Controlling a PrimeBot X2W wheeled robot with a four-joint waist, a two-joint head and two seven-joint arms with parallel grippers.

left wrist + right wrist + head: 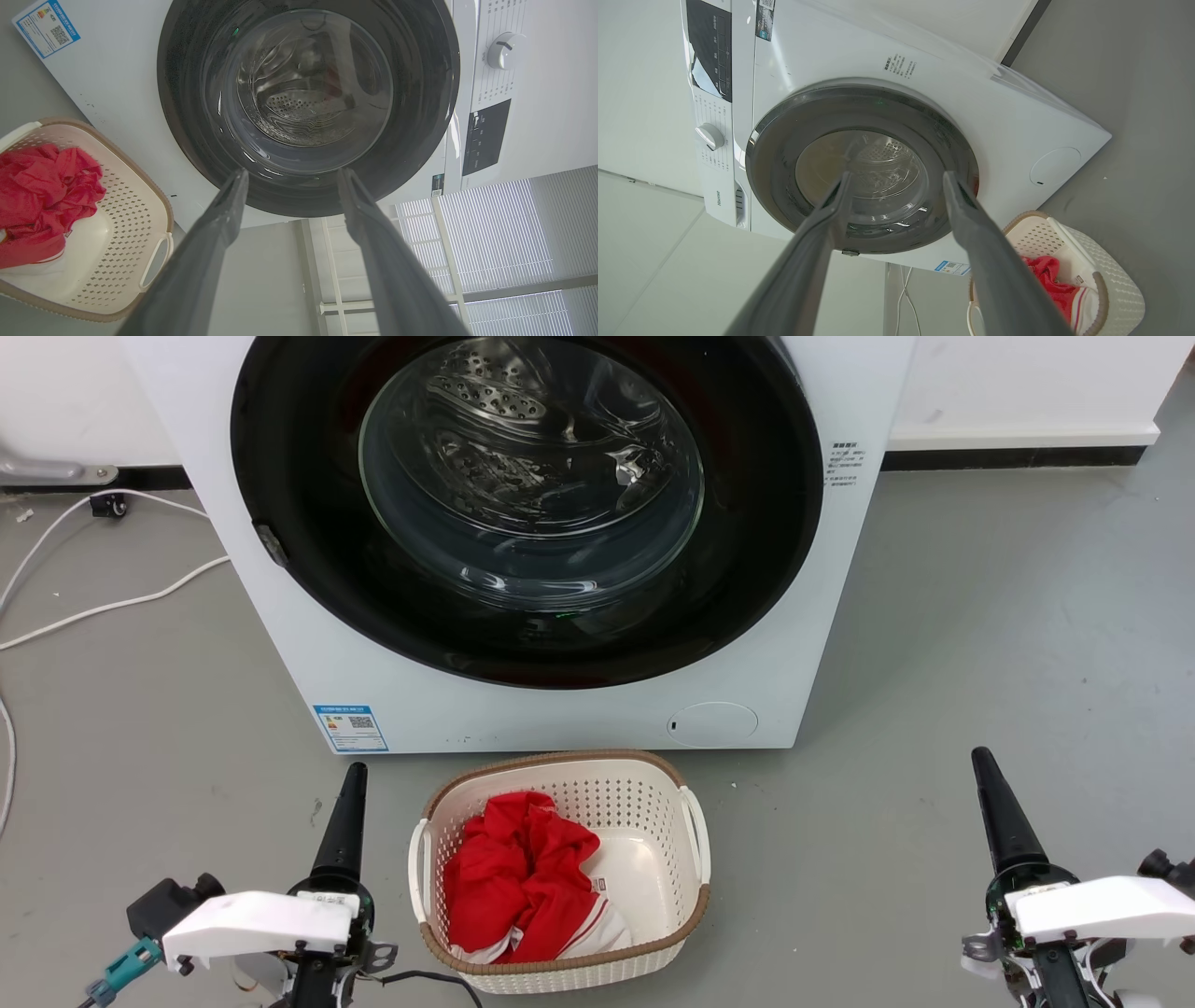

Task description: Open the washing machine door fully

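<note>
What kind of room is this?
Probably a laundry room: a big white washing machine with a round black door stands on the grey floor, and a basket of red cloth sits right before it.

"Hisense" brand on washing machine (1017,121) front, below dial (710,136). Blue label (351,728): QR code, print too small to read.

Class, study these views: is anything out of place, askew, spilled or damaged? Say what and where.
Nothing much. The washing machine door sits shut on the washing machine, the basket stands upright with red cloth inside. Only white cables trail loosely over the floor left of the machine.
</note>
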